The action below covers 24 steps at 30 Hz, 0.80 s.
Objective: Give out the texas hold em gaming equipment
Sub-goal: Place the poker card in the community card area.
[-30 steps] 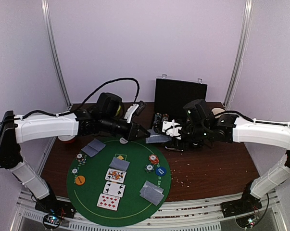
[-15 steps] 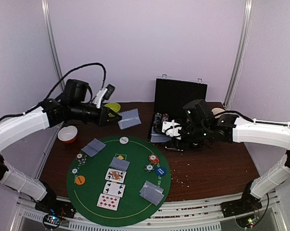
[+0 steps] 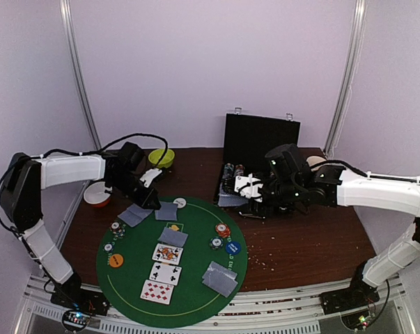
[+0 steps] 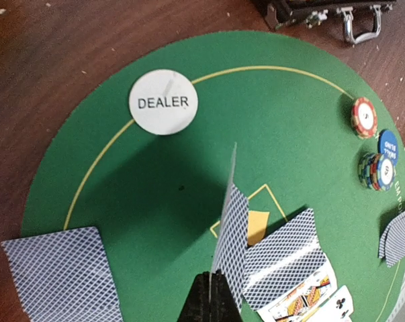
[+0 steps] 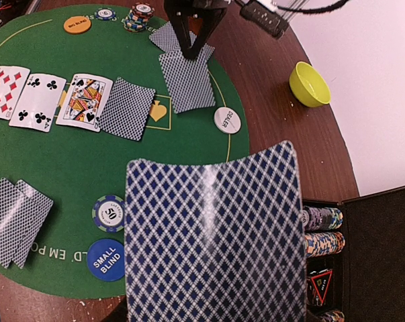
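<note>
On mat, three upturned cards (one row)

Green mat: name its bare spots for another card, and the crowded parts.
Bare felt lies between the dealer button and the red chip stack, and between the face-up row and the right card pair. Crowded: far left, by the left end effector.

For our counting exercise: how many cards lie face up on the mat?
3, in a row on the mat: diamonds card, clubs card, king. None seems hidden.
</note>
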{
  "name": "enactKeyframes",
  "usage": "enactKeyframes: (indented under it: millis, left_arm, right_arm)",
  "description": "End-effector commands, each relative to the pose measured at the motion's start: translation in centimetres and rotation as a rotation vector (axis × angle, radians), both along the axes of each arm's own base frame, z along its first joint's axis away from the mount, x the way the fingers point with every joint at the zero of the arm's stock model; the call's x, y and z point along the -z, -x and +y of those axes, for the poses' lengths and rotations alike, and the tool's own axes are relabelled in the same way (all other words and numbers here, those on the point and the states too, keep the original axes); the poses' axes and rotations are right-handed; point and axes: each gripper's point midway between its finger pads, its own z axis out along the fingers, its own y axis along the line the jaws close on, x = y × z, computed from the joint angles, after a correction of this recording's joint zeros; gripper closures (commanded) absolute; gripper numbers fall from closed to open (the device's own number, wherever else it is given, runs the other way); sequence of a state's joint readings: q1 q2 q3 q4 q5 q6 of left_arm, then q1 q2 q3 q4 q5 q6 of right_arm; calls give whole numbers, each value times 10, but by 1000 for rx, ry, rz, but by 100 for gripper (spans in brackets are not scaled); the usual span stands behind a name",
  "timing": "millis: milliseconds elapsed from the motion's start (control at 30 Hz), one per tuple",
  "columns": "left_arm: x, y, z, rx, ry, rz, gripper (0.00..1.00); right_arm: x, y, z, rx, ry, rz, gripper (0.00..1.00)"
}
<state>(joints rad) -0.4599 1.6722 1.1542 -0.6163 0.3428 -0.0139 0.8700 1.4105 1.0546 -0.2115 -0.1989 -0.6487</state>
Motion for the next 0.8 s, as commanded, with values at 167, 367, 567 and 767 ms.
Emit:
enactKeyframes:
  millis: [167, 367, 567, 767]
  left_arm:
    - [24, 1, -39, 228, 105, 73, 100]
    - [42, -6, -38, 257, 62, 75, 100]
    - [40, -12, -41, 286, 54, 49, 100]
    - [50, -18, -37, 279, 10, 42, 100]
  right_arm:
    - [-7, 2, -1, -1, -13, -8, 52]
    - [-7, 2, -1, 0, -14, -9, 52]
    - [-6, 2, -2, 0, -10, -8, 52]
    - [-6, 2, -1, -2, -11, -9, 52]
